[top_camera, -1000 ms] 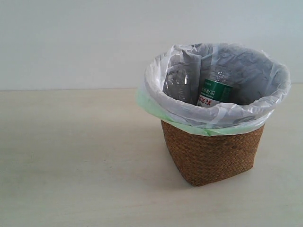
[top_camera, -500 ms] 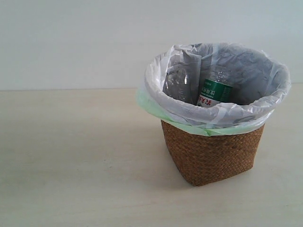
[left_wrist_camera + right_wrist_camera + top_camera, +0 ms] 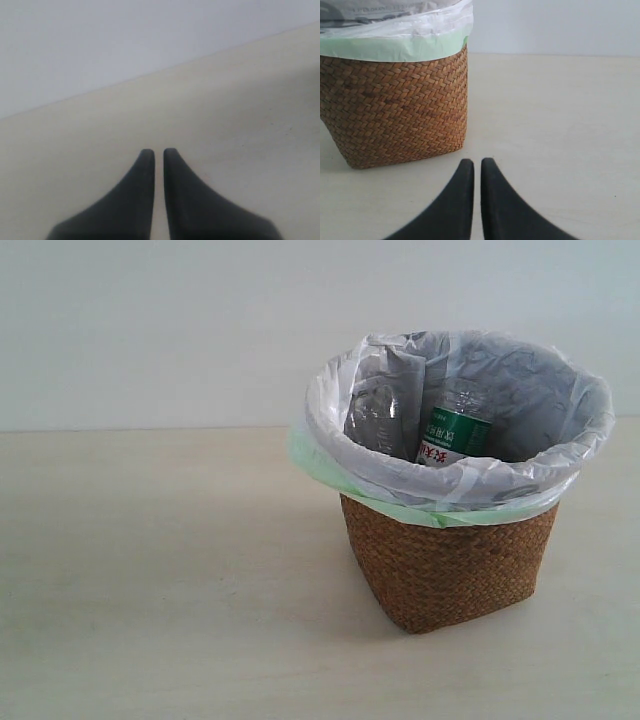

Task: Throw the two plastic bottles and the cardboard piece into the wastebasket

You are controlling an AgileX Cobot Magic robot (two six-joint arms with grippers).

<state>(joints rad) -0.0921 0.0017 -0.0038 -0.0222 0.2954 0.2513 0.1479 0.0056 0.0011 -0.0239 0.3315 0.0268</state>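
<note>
basket: brown woven wicker wastebasket (image 3: pixel 450 570) with a white and pale green plastic bag liner (image 3: pixel 325 425) folded over the rim. It stands on the pale worktop (image 3: pixel 150 570), at about 3 o'clock from the middle of the exterior view.
bottle 1: stout clear plastic bottle with green-and-white label (image 3: pixel 452 435). It is inside the basket, roughly upright, near 6 o'clock of the opening.
bottle 2: slimmer clear plastic bottle (image 3: pixel 375 418), inside at about 9 o'clock of the opening. Cap and label are hidden.
cardboard: flat grey shape (image 3: pixel 388 368) against the liner at about 10 o'clock. Probably the pulp piece, but I can't confirm it.
left fingers (image 3: pixel 142 180): black, tips almost together, nothing between them. They hang over bare worktop, with no basket in that view.
right fingers (image 3: pixel 460 190): black, tips almost together, empty. They are over bare worktop, well away from the wicker wall (image 3: pixel 395 110).
step: my read is wrap-up. No task item shows on the worktop.
how to: keep the right arm away from the wall, without sweeping sideways. Keep the fingers together. Check the grey shape before calling it done.
risk: the basket looks light, so a nudge could tip it or shift it.
</note>
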